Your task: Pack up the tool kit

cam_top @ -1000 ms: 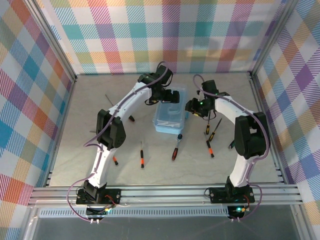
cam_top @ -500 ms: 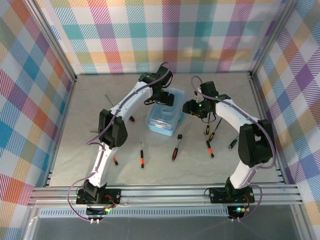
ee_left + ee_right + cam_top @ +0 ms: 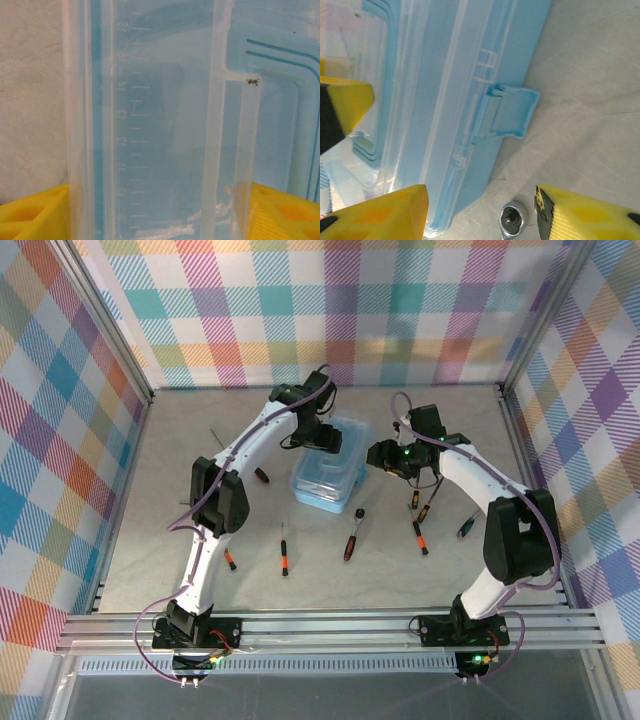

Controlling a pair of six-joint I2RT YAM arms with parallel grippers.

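The tool kit's light-blue box (image 3: 328, 472) lies mid-table with its translucent lid (image 3: 165, 125) down. My left gripper (image 3: 322, 437) is at the box's far end. Its yellow fingers (image 3: 35, 215) press a long strip of the lid's edge from both sides. My right gripper (image 3: 376, 455) is by the box's right side, jaws open. Between its fingertips (image 3: 375, 215) I see the box's corner and the ratchet's head (image 3: 514, 220). A blue latch (image 3: 512, 112) sticks out from the box's side. The ratchet (image 3: 354, 533) and a screwdriver (image 3: 284, 550) lie in front of the box.
More screwdrivers lie loose: two right of the box (image 3: 420, 537) (image 3: 430, 500), a green-tipped one (image 3: 467, 525), one near the left arm (image 3: 230, 560), one left of the box (image 3: 262, 476). A thin metal rod (image 3: 214, 434) lies at the back left. Checked walls enclose the table.
The box slid left and turned slightly. The left gripper's jaws narrowed onto the lid's edge. The right gripper opened wider and rose a little.
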